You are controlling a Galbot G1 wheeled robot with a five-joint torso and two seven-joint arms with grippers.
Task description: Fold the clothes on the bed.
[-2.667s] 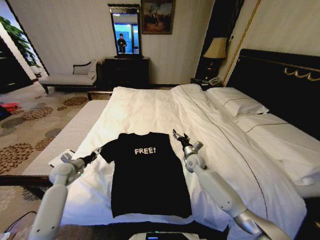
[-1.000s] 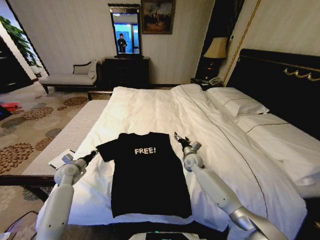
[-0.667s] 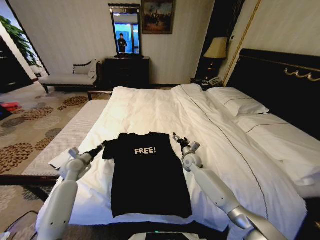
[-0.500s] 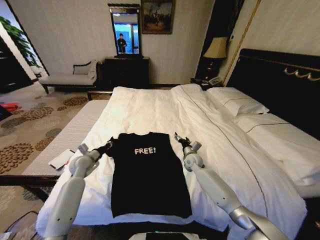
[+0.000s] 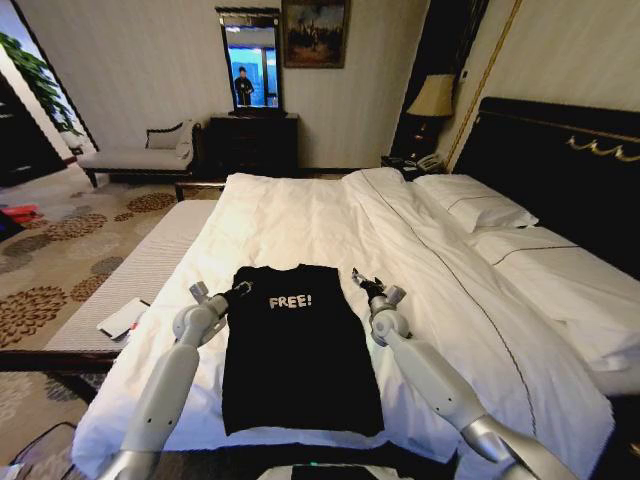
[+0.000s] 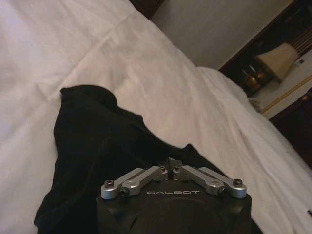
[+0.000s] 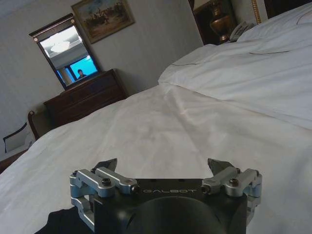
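Bed (image 5: 330, 215), a large double with white duvet and dark headboard, carried the black T-shirt (image 5: 300, 350) flat and chest-up near its foot edge, "FREE!" lettering legible. The garment appeared light, limp cotton; it would likely drape and bunch under any lift, and the duvet beneath it was soft enough to be pinched along with it. Seams and sleeve hems seemed the soundest holds. The left gripper (image 5: 236, 292) was at the shirt's left shoulder, its jaws clenched on the left sleeve (image 6: 87, 126), which lay turned in over the body. The right gripper (image 5: 361, 283) stood just beside the right shoulder, jaws spread and holding nothing.
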